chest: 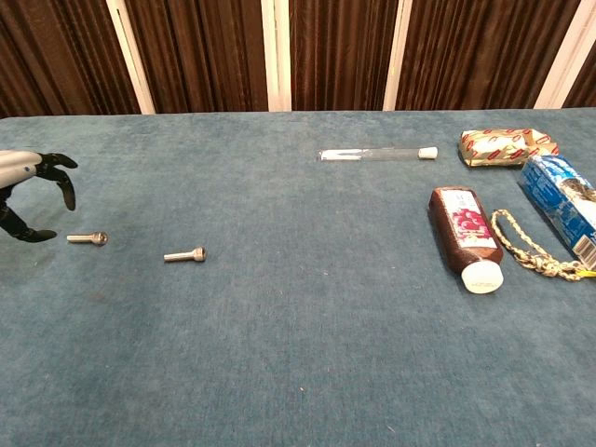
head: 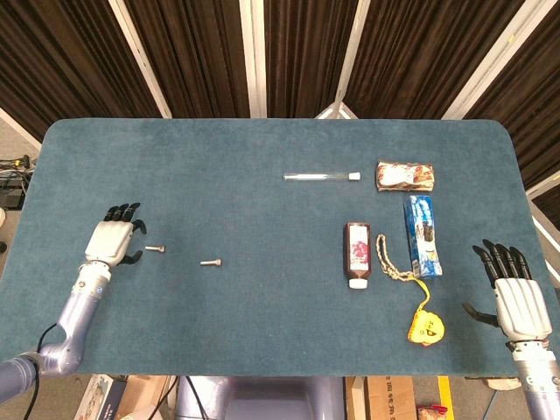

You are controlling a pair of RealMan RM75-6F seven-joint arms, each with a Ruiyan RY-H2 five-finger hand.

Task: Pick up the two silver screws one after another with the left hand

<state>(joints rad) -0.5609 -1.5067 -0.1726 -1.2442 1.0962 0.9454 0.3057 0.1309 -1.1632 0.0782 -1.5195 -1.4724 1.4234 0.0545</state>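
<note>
Reaching for the first of two silver screws: left hand (head: 112, 241) low over the blue desk (head: 262, 157), fingers apart and curved, holding nothing, just beside the nearer screw (head: 155, 249). Second screw (head: 210, 262) lying a little further right, untouched. Right hand (head: 516, 302) spread and empty above the right desk edge. Next, likely a small shift right and a fine pinch; exact height above the cloth hard to judge.
</note>
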